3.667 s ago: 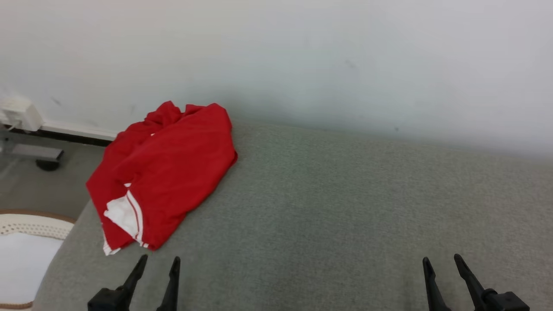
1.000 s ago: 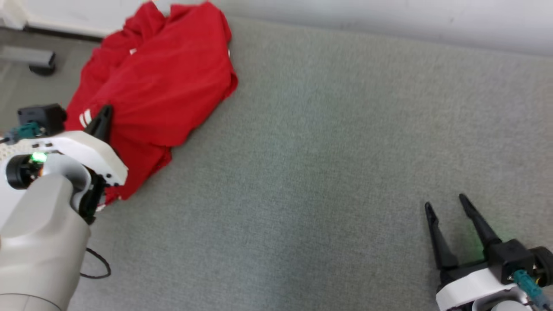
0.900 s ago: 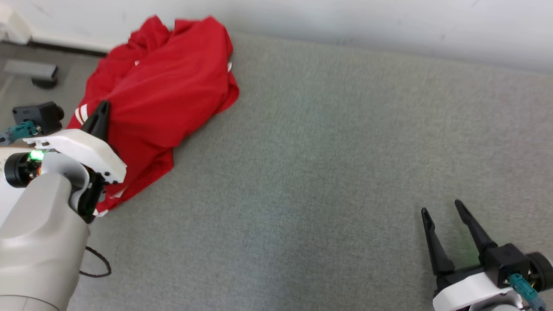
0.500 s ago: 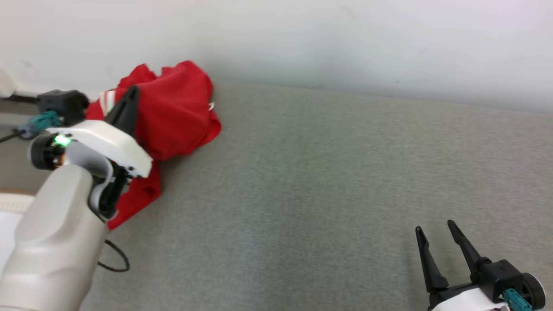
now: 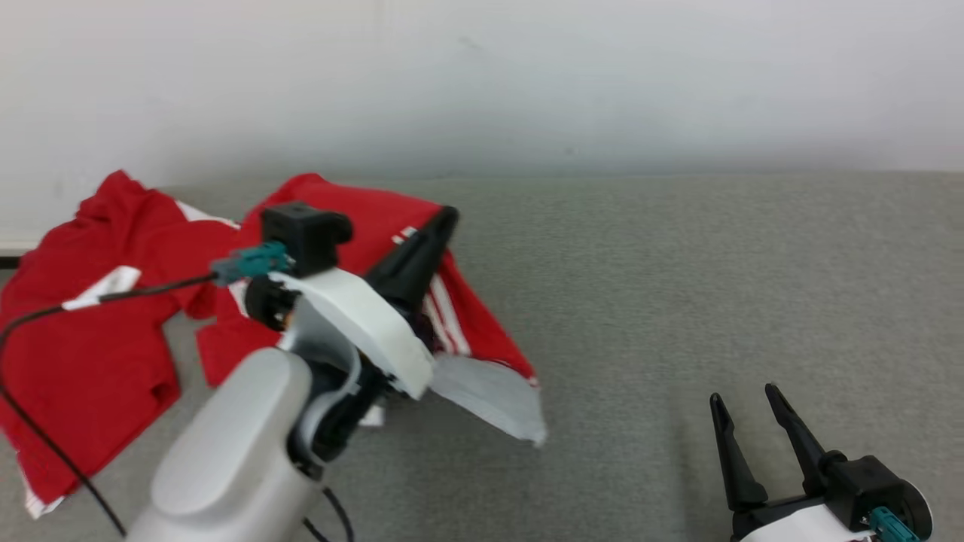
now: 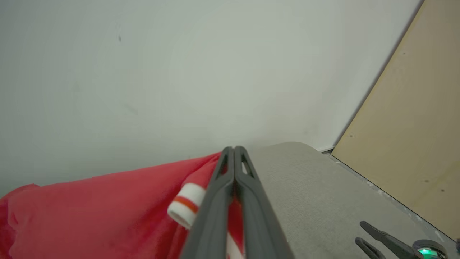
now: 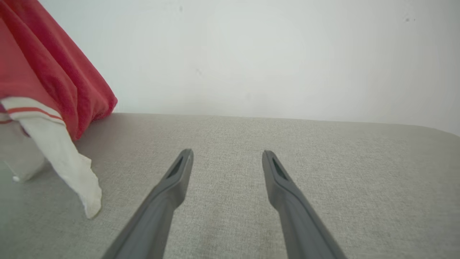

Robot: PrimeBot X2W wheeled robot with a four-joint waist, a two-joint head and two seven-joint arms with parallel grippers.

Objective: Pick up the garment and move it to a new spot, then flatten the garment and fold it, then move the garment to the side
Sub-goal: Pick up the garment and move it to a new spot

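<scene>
The garment [image 5: 90, 339] is red with white stripes and white trim, spread in loose folds over the left of the grey surface. My left gripper [image 5: 444, 218] is shut on it, holding a bunch of the cloth lifted so that a white-trimmed end [image 5: 489, 395] hangs below. In the left wrist view the two fingers [image 6: 233, 153] press together with red and white cloth [image 6: 107, 212] against them. My right gripper [image 5: 742, 395] stands open low at the right, apart from the garment [image 7: 46, 79], which hangs at that view's left edge.
The grey upholstered surface [image 5: 678, 286] runs back to a pale wall [image 5: 527, 75]. A black cable [image 5: 45, 436] loops from my left wrist over the garment. A tan board [image 6: 420, 126] stands beyond the surface's far end in the left wrist view.
The left gripper has dragged the garment to the right and lifted part of it; the cloth has opened out from a heap. The camera has also shifted. The right gripper stays open.
</scene>
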